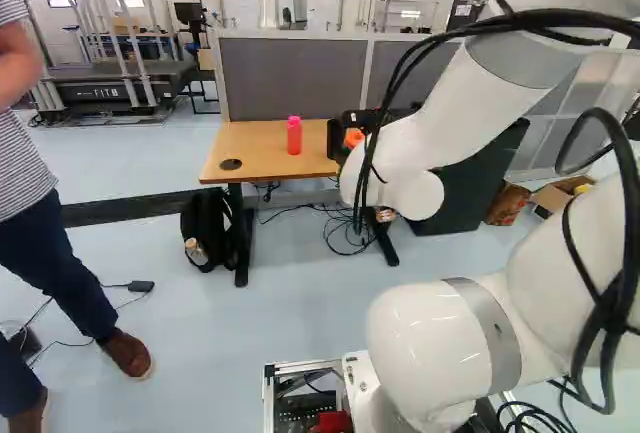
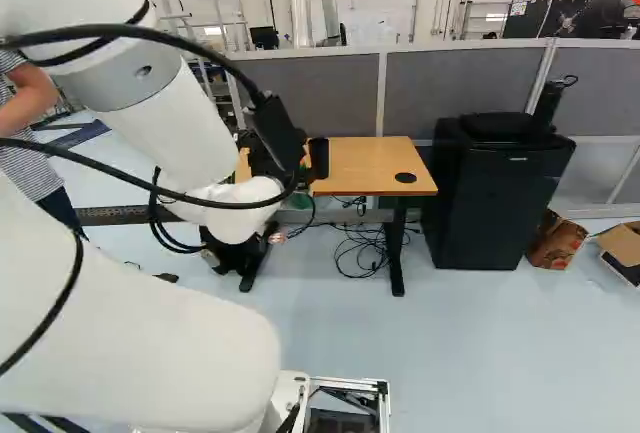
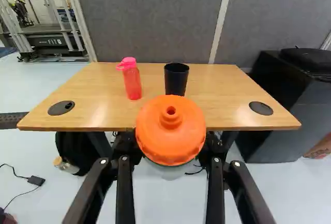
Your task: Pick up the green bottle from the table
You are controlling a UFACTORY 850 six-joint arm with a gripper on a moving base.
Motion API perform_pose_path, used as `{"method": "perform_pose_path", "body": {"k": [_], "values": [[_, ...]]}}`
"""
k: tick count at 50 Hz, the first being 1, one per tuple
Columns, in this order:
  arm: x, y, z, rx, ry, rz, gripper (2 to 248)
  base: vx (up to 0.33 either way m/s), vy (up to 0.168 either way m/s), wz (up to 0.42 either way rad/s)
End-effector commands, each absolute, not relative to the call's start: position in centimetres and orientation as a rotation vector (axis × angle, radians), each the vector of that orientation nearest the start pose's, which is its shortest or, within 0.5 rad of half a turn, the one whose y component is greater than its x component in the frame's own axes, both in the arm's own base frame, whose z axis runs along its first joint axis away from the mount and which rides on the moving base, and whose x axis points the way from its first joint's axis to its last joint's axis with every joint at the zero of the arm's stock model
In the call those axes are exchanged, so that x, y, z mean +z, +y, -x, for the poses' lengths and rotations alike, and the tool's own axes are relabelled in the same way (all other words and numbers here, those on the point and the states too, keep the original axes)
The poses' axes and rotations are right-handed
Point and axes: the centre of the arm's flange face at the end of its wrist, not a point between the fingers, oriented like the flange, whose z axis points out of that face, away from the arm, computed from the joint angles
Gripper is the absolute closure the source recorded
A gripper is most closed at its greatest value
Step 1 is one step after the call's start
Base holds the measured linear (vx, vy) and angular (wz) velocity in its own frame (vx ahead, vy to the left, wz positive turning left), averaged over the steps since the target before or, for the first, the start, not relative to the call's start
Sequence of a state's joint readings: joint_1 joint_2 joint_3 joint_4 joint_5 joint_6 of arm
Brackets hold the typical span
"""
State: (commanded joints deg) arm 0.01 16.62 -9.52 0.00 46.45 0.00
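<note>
"Where's the green bottle with the round orange lid (image 3: pixel 170 130)?"

"In the black two-fingered gripper (image 2: pixel 265 158), off the table, on the arm's side of its near edge. The lid faces the wrist camera, with just a green rim showing below."

"And the fingers?"

"Parted by about the bottle's width, one on each side, holding it. I can't tell what's inside."

"Any other containers?"

"On the light wooden table (image 3: pixel 98 97) stand a see-through pinkish-red bottle with a pink lid (image 3: pixel 132 81) and, beside it, a black cup (image 3: pixel 176 81). The cup's contents are too dark to make out."

"Under it?"

"A black fabric backpack (image 1: pixel 215 225) by the table leg, a clear bottle with a tan cap (image 3: pixel 66 166) at its side. At the right of the left base view, an open brown cardboard box (image 1: pixel 552 197) has something yellow in it."
</note>
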Motion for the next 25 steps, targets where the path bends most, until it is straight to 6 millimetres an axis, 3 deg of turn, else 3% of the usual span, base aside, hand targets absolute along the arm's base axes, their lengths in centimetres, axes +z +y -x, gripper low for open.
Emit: {"method": "perform_pose_path", "body": {"k": [25], "values": [[36.9,0.0,-27.3,-1.828,0.0,2.555,126,0.0,0.0,0.0]]}}
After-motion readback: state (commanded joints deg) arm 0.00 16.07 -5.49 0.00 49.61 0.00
